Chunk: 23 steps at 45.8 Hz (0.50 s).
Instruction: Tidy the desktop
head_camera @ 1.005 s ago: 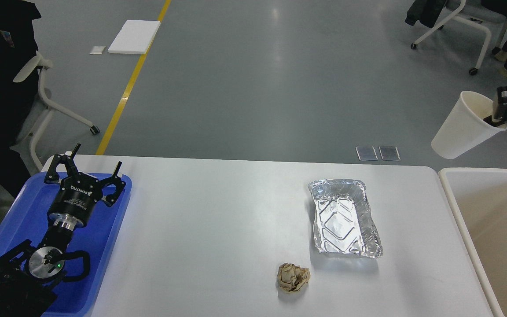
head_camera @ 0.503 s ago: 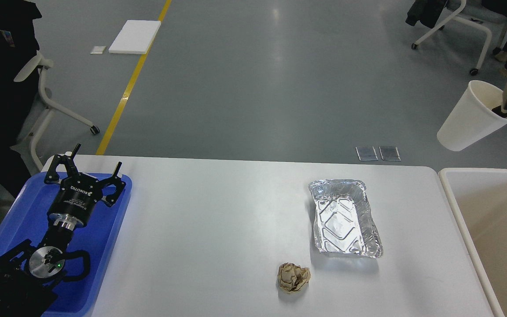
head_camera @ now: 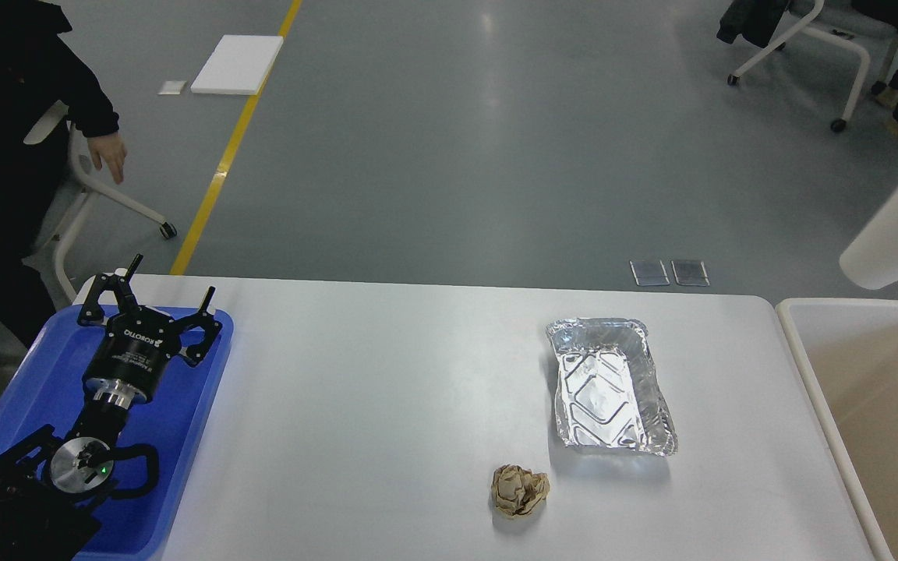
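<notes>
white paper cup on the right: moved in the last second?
Yes. The white paper cup has shifted right toward the frame edge, judged against the two floor plates, which stayed put. Its right end effector carrier is now out of view.

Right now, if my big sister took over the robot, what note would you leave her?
Left end effector: open, holding nothing, poised over the blue tray at the desktop's left end.
Right end effector: out of view past the right edge. A white paper cup hangs tilted in the air there, above the beige bin, so it is probably being carried to it.
On the desktop: an empty foil tray and, apart from it and nearer the robot, a crumpled brown paper ball.
Done: the cup is off the desktop.
Left: the cup's drop, the foil tray, the paper ball.
</notes>
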Each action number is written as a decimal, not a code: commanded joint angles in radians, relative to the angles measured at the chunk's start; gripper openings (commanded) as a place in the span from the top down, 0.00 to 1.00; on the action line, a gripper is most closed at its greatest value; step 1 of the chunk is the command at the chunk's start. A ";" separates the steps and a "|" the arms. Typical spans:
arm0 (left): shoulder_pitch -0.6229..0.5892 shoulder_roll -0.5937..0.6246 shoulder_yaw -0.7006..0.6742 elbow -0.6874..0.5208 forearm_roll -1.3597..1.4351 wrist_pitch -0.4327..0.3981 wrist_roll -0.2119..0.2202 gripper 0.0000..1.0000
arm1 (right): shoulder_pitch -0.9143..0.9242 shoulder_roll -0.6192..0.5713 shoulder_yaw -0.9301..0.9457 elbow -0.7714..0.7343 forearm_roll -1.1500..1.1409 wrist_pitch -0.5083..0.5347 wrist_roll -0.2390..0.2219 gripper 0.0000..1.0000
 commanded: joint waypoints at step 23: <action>0.000 0.000 0.000 -0.001 0.000 0.000 0.000 0.01 | -0.861 -0.042 0.622 -0.526 0.026 -0.067 -0.001 1.00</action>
